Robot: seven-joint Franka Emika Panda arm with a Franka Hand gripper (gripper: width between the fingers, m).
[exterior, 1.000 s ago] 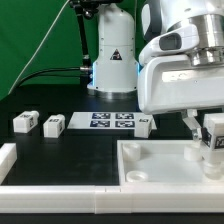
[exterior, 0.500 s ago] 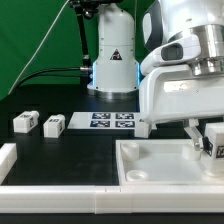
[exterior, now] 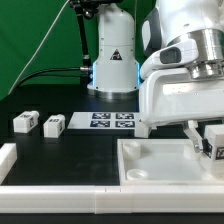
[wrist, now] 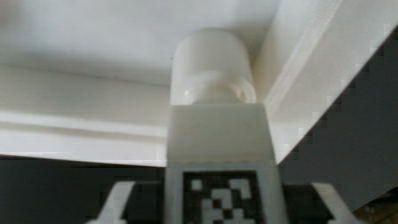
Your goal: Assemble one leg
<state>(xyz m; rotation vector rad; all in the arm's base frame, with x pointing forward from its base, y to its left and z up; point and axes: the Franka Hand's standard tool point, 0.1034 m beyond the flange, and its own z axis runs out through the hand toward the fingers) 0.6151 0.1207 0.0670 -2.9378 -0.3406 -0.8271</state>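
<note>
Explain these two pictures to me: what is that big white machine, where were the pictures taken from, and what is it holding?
The big white machine is a robot arm that puts furniture together. One picture comes from a camera standing apart from it; the other from a camera on its wrist, looking along its two-fingered tool. The tool grips a small white leg with a black-and-white tag, held by a corner of the large white tray-like part; whether they touch I cannot tell. On the black table lie three loose legs and the flat marker board.
</note>
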